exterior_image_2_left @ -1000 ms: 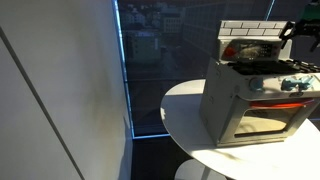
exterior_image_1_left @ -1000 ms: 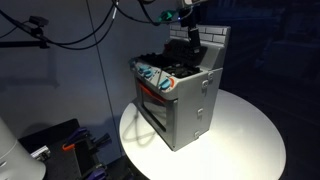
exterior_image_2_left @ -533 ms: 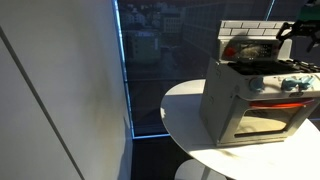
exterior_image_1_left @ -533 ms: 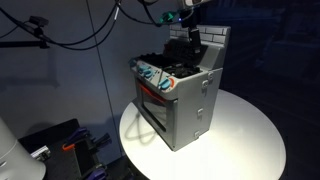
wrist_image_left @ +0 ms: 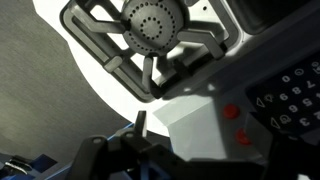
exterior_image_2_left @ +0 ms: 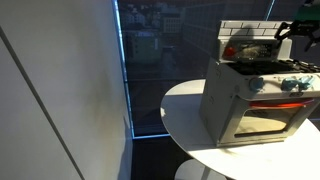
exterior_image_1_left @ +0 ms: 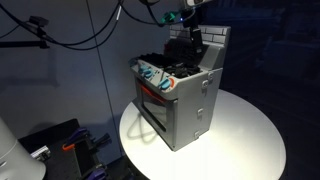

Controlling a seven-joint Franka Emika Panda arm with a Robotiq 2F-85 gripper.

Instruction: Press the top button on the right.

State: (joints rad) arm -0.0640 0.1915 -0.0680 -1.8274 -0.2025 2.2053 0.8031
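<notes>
Dim room, dark blue walls and window glass behind a round white table (exterior_image_1_left: 250, 140). On the table stands a grey toy stove with a white tiled back panel (exterior_image_1_left: 185, 95). Coloured knobs (exterior_image_1_left: 152, 75) line its front edge above the oven door, seen in both exterior views. My gripper (exterior_image_1_left: 192, 40) hangs over the far part of the stove top, close to the back panel — above the surface, touching nothing that I can make out.

Looking down from the wrist view, a black burner grate with a round silver burner head (wrist_image_left: 150, 30) fills the top. To the right, on a pale slanted panel, sit two small round buttons: the upper red button (wrist_image_left: 232, 112), and the lower red button (wrist_image_left: 243, 140) just beside it. A dark keypad (wrist_image_left: 295, 95) lies further right.

Task progress, as I judge it: the press is not yet made. I am near the buttons but apart from them. What is left is to line up over the upper one, come down and push.

My fingers (wrist_image_left: 140, 124) show as large dark shapes along the bottom of the wrist view, one left of the buttons and one right. They seem to hold nothing — and they are spread apart.
</notes>
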